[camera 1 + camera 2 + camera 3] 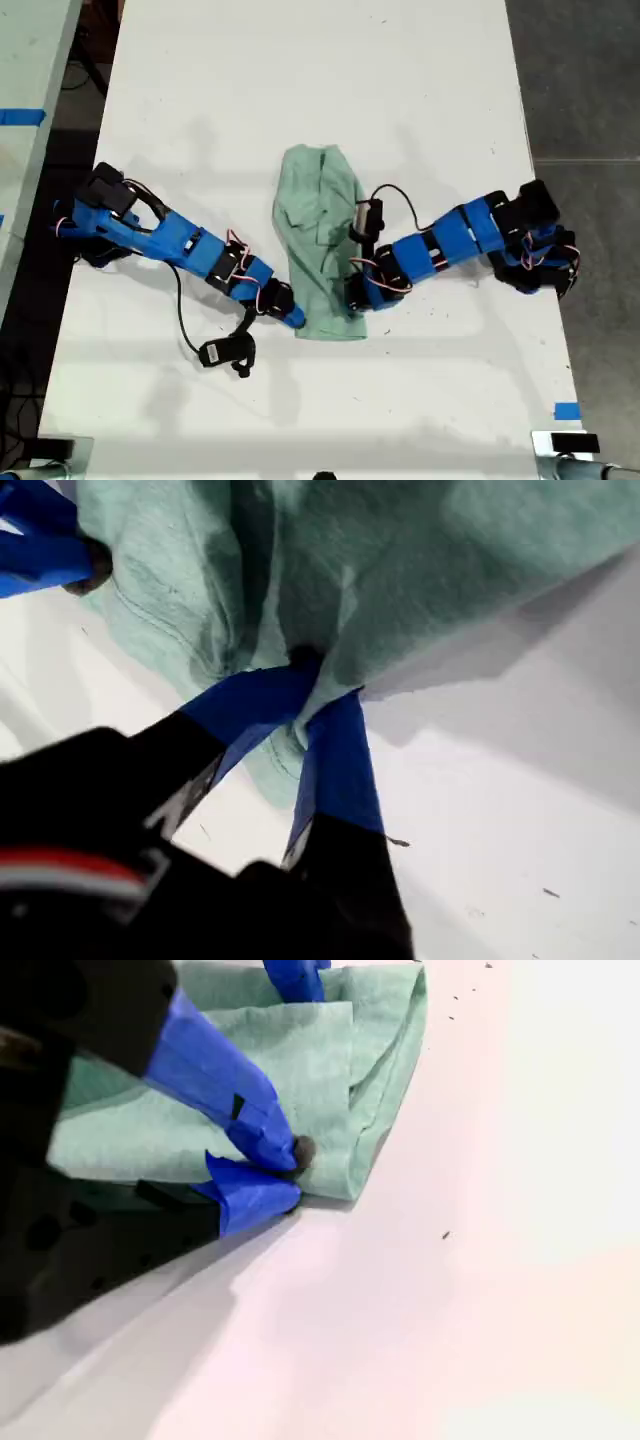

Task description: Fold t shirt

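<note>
Item 1. Tool of my first gripper (318, 680): blue jaws are drawn narrow and closed on a bunched fold of the t shirt (320, 235). The cloth beside the grip is held off the surface (300, 80), and a shadow is cast beneath it.

Item 2. Tool of my second gripper (288, 1168): blue jaws are pinched on a folded corner of the same garment. The corner is kept low against the surface.

Item 3. T shirt: pale mint green, wrinkled, partly doubled over. It is laid lengthwise near the middle of the surface, well apart from both long edges. In the exterior view it is gripped by both tools at the end toward the surface's bottom edge, one at each corner of that end.

Item 4. Surface: white. A blue tape mark (566, 410) is seen near its corner at the exterior view's bottom right.

Item 5. Grey floor (585, 90): seen beyond the surface's edge at the exterior view's right.
</note>
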Motion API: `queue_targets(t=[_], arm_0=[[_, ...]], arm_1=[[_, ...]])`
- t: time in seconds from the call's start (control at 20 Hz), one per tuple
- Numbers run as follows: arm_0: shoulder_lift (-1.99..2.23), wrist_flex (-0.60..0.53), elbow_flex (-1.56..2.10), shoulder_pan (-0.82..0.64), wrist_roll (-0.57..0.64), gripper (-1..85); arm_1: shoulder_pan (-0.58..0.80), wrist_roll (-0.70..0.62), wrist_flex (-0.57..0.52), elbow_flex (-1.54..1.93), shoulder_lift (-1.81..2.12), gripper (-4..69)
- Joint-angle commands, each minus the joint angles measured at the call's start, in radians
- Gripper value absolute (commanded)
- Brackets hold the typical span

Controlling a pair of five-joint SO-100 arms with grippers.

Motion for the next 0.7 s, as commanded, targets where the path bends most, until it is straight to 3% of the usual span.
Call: queue_targets(t=[0.0, 0.3, 0.35, 0.4, 0.65], arm_0=[[0.037, 0.083, -0.072, 0.018, -0.058, 16.4], [-0.020, 0.187, -0.150, 0.034, -0.158, 16.4], [-0.058, 0.224, -0.189, 0.018, -0.155, 13.7], [-0.109, 0.252, -0.238, 0.002, -0.132, 0.0], [-0.179, 0.497, -0.551, 0.011, -0.058, -0.2]], arm_1=[[-0.028, -0.020, -0.020, -0.038, -0.020, -0.4], [-0.026, -0.031, -0.009, -0.080, -0.052, -0.4], [-0.028, -0.034, -0.009, -0.091, -0.058, -0.4], [-0.029, -0.038, -0.009, -0.098, -0.063, -0.4], [-0.041, -0.072, 0.005, -0.155, -0.055, -0.4]])
